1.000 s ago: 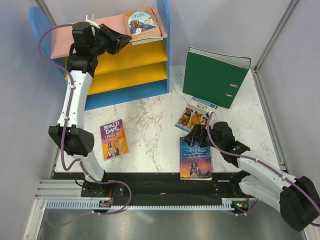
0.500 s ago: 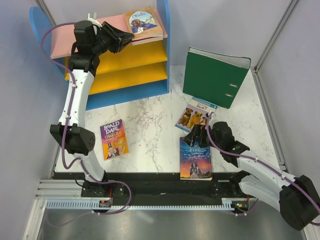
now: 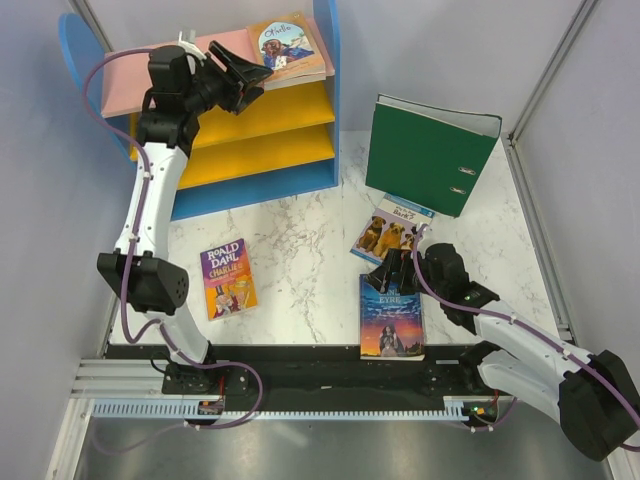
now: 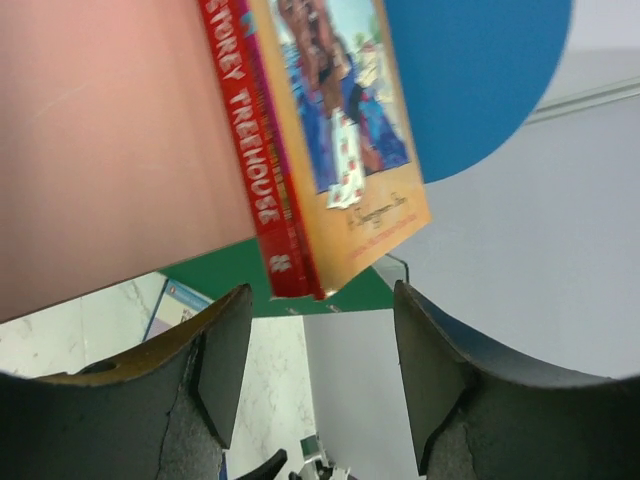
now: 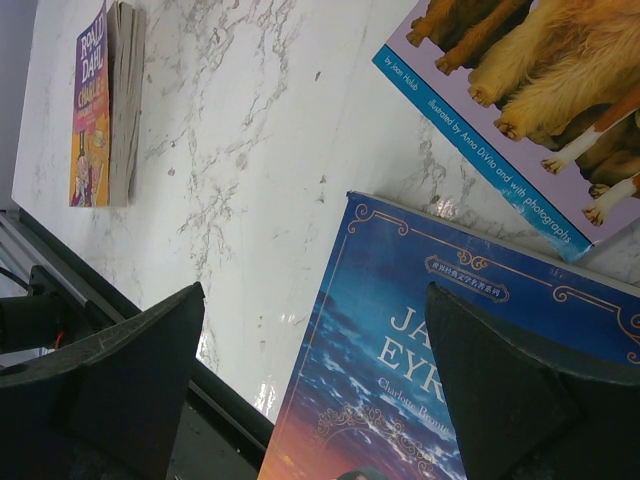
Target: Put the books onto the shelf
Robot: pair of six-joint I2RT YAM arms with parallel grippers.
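The shelf (image 3: pixel 268 112) stands at the back left. On its pink top board (image 4: pixel 100 130) lie two stacked books: tan Othello (image 3: pixel 285 45) over the red Treehouse book (image 4: pixel 255 150). My left gripper (image 3: pixel 243 78) hovers just left of that stack, open, with nothing between its fingers (image 4: pixel 215 360). On the table lie the Roald Dahl book (image 3: pixel 228 279), the dark blue Jane Eyre (image 3: pixel 391 318) and a pale blue dog book (image 3: pixel 390 228). My right gripper (image 3: pixel 393 270) hangs wide open over Jane Eyre's top edge (image 5: pixel 450 360), holding nothing.
A big green binder (image 3: pixel 425 150) stands propped at the back right, its lower edge over the dog book. Grey walls close in both sides. The arms' black base rail (image 3: pixel 300 370) runs along the near edge.
My left gripper's jaws have spread apart beside the stack on the top board, and the stack stays put. The right arm has not moved.
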